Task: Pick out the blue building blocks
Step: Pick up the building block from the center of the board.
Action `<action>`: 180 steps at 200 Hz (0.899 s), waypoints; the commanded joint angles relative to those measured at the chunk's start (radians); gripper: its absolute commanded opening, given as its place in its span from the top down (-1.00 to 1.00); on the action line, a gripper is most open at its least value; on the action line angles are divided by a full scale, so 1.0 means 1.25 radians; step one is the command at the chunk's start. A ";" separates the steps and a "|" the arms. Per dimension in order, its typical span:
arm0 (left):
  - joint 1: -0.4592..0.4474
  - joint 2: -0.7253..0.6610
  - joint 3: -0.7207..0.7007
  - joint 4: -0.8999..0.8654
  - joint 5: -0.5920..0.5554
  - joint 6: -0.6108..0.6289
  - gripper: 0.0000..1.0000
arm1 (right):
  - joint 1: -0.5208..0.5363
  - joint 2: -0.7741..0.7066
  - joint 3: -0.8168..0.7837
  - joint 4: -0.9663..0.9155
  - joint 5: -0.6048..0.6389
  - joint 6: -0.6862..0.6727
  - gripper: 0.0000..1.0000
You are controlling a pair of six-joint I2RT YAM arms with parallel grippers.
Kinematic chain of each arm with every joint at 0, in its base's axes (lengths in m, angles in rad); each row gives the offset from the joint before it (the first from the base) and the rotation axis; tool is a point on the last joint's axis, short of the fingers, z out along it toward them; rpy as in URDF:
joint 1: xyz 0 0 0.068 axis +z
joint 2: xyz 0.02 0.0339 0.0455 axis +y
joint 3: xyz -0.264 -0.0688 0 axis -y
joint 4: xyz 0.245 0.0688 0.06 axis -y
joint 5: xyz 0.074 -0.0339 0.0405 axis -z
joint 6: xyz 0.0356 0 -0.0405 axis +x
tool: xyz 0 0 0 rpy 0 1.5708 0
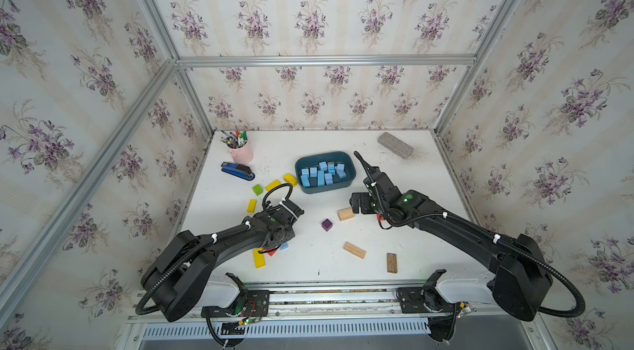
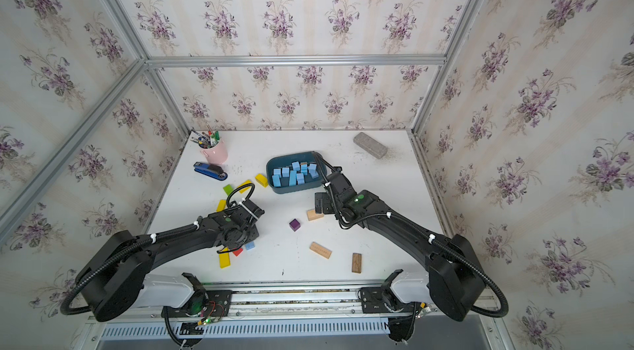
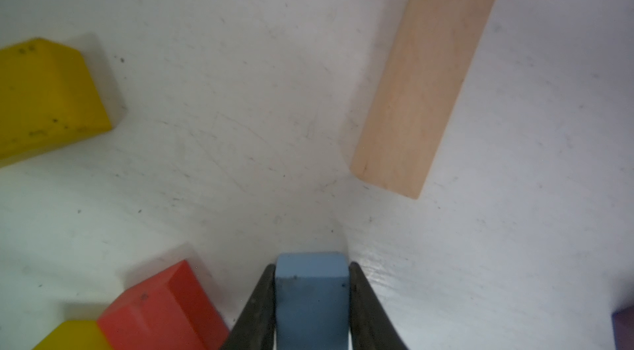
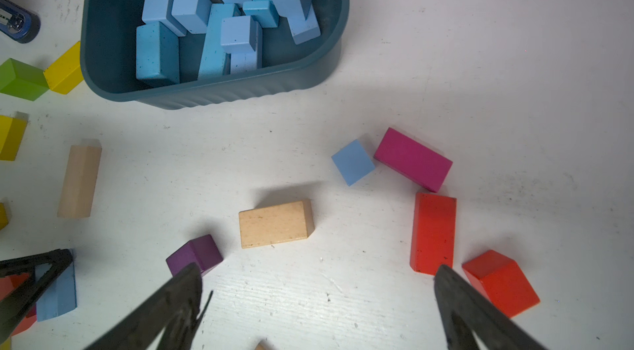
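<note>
My left gripper (image 3: pixel 311 272) is shut on a light-blue building block (image 3: pixel 310 296), one finger pressed against each side. In both top views this block (image 1: pixel 283 246) (image 2: pixel 249 245) peeks out beneath the left wrist, low at the table's front left. The right wrist view shows it held too (image 4: pixel 58 293). Several blue blocks (image 1: pixel 322 173) (image 4: pixel 212 22) lie in a dark teal bin (image 1: pixel 302 159) (image 4: pixel 219 98). One more blue cube (image 4: pixel 353 162) lies loose, touching a pink block (image 4: pixel 413 159). My right gripper (image 4: pixel 319 269) hangs open above the table with nothing between its fingers.
A red block (image 3: pixel 161 307) and a yellow block (image 3: pixel 48 98) lie close to the left gripper, a plain wood block (image 3: pixel 425 80) further off. Purple cube (image 1: pixel 327 224), wood blocks (image 1: pixel 345 213) (image 1: pixel 354 250), red blocks (image 4: pixel 433 231), stapler (image 1: pixel 237 171), pen cup (image 1: pixel 242 152) and a grey brick (image 1: pixel 395 145) also lie about.
</note>
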 commanded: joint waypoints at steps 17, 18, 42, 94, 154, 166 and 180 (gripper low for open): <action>0.001 -0.014 0.016 -0.033 0.032 -0.008 0.56 | 0.000 -0.003 -0.001 0.006 0.010 0.011 -1.00; 0.001 -0.015 0.018 -0.034 0.032 -0.007 0.56 | 0.000 -0.003 -0.001 0.006 0.010 0.010 -1.00; 0.003 -0.043 0.080 -0.069 0.020 0.021 0.58 | 0.000 -0.015 -0.001 0.005 0.019 0.010 -1.00; 0.023 -0.046 0.323 -0.121 -0.030 0.144 0.57 | -0.005 -0.034 -0.004 0.008 0.023 0.009 -1.00; 0.074 0.177 0.599 -0.131 0.005 0.242 0.56 | -0.008 -0.041 -0.010 0.001 0.028 0.016 -1.00; 0.080 0.220 0.633 -0.131 0.012 0.246 0.56 | -0.009 -0.044 -0.015 0.000 0.030 0.015 -1.00; 0.083 0.271 0.677 -0.131 0.017 0.254 0.56 | -0.012 -0.047 -0.020 0.000 0.031 0.018 -1.00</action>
